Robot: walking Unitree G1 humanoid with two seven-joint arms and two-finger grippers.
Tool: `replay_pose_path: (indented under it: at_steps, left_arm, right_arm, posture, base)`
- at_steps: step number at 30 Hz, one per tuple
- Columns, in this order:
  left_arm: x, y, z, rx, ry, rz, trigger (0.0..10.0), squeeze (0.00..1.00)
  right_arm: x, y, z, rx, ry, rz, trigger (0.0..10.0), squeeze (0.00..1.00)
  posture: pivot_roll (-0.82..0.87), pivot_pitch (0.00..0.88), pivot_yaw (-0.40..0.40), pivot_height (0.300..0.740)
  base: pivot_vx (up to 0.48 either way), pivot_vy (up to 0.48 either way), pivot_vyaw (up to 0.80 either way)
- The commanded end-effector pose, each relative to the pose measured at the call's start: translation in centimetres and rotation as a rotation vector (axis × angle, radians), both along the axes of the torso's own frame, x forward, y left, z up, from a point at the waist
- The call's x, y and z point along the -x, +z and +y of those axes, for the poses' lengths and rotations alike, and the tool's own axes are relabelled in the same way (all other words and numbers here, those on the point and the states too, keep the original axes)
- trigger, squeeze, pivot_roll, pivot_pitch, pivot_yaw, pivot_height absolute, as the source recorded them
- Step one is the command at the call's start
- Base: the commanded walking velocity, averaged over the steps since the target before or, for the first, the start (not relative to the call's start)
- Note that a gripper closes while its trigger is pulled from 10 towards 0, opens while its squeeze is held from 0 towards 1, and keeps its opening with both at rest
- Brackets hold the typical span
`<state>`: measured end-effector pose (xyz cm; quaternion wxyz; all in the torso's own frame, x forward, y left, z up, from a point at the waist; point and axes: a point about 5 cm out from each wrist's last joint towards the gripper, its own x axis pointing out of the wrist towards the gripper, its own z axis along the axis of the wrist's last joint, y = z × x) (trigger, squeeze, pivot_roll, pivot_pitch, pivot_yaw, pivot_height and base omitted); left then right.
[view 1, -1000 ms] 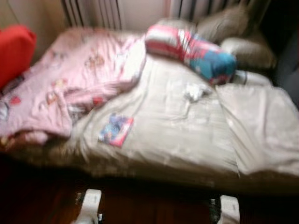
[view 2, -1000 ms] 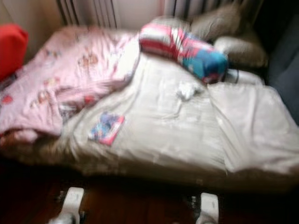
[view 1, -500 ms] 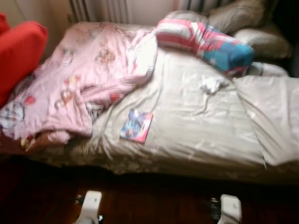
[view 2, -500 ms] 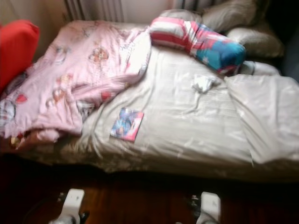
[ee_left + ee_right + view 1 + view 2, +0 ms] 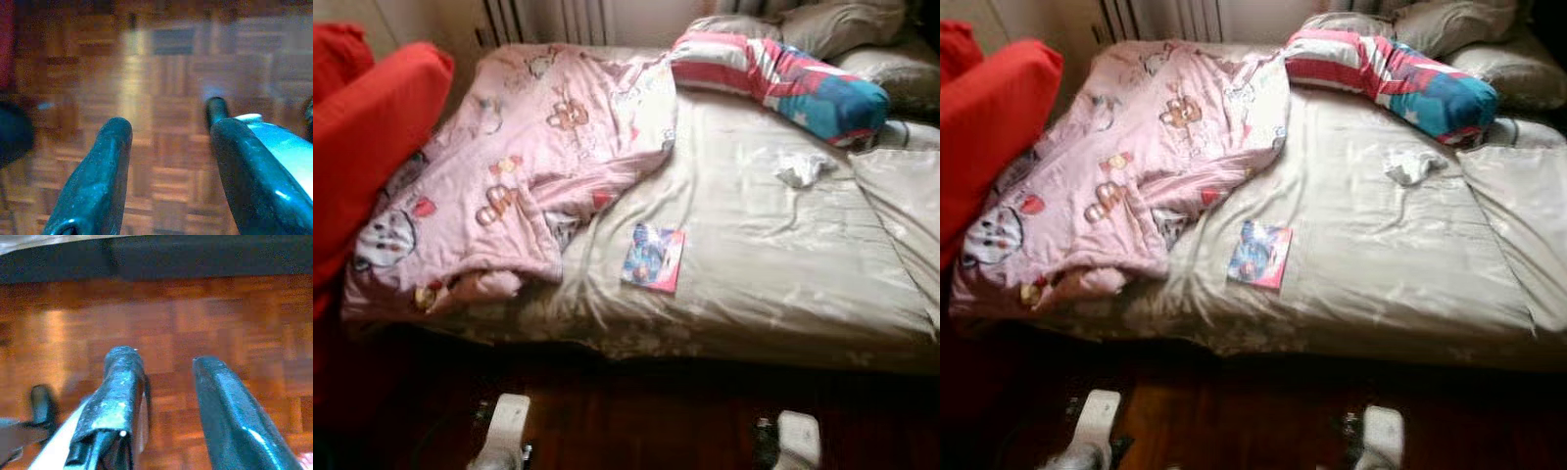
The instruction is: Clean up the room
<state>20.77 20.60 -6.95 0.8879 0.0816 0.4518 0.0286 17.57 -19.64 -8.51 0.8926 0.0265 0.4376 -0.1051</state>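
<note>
A bed [image 5: 773, 264] with a beige sheet stands before me. A rumpled pink cartoon blanket [image 5: 519, 166] covers its left half. A small colourful booklet [image 5: 653, 258] lies flat on the sheet near the front edge. Farther back on the right lies a crumpled white tissue [image 5: 801, 168]. A striped pink, white and blue pillow [image 5: 778, 78] rests at the head. Both arms hang low in front of the bed, left arm [image 5: 504, 431] and right arm [image 5: 795, 441]. My left gripper [image 5: 168, 122] and right gripper [image 5: 166, 361] are open and empty above the parquet floor [image 5: 205, 318].
Red cushions [image 5: 367, 147] stand at the left, touching the blanket. Grey pillows [image 5: 847, 24] lie at the far right and curtains hang behind the bed. A folded beige cover [image 5: 911, 215] lies on the bed's right side. Dark wooden floor runs along the bed's front edge.
The camera has swung left and the picture has sharpened, so the bed sits further right and more red cushion shows. Nothing on the bed has moved. Both arms still hang.
</note>
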Motion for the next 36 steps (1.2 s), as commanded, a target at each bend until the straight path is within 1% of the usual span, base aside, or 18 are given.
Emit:
replay_pose_path:
  at_steps: [1, 10, 16, 22, 26, 32, 36]
  left_arm:
    - [0.8, -0.5, 0.0, -0.009, -0.009, 0.036, 10.0, 0.0]
    - [1.1, -0.6, -0.1, -0.005, -0.008, 0.039, 10.0, 0.0]
    - [1.1, -0.6, -0.2, -0.001, -0.006, 0.036, 10.0, 0.0]
    - [0.8, -0.5, -0.5, 0.032, 0.005, 0.016, 10.0, 0.0]
    - [0.7, -0.5, -0.8, 0.034, -0.002, 0.02, 10.0, 0.0]
    - [0.5, -0.5, -1.5, 0.061, 0.008, 0.011, 10.0, 0.0]
    - [0.4, -0.5, -1.6, 0.066, 0.014, 0.004, 10.0, 0.0]
  right_arm:
    - [0.7, -0.2, -0.7, 0.016, -0.005, 0.024, 10.0, 0.0]
    - [1.0, -0.3, -0.8, 0.021, 0.01, 0.031, 10.0, 0.0]
    - [1.1, -0.4, -0.8, 0.022, 0.019, 0.033, 10.0, 0.0]
    - [1.1, -0.4, -0.8, 0.027, 0.029, 0.033, 10.0, 0.0]
    - [1.0, -0.3, -0.9, 0.031, 0.034, 0.032, 10.0, 0.0]
    - [0.9, -0.2, -1.2, 0.042, 0.044, 0.027, 10.0, 0.0]
    - [0.9, -0.1, -1.4, 0.045, 0.045, 0.025, 10.0, 0.0]
  posture:
    - [-0.11, 0.153, 0.045, 0.74]
    - [-0.12, 0.148, 0.039, 0.74]
    - [-0.12, 0.142, 0.04, 0.74]
    - [-0.12, 0.133, 0.037, 0.74]
    - [-0.13, 0.129, 0.028, 0.74]
    - [-0.12, 0.146, 0.011, 0.74]
    - [-0.11, 0.151, 0.006, 0.74]
  base:
    - [0.0, 0.472, 0.0]
    - [0.0, 0.453, 0.0]
    - [0.0, 0.0, 0.0]
    - [0.0, 0.0, 0.0]
    - [0.0, 0.0, 0.0]
    - [0.0, 0.0, 0.0]
    - [0.0, 0.0, 0.0]
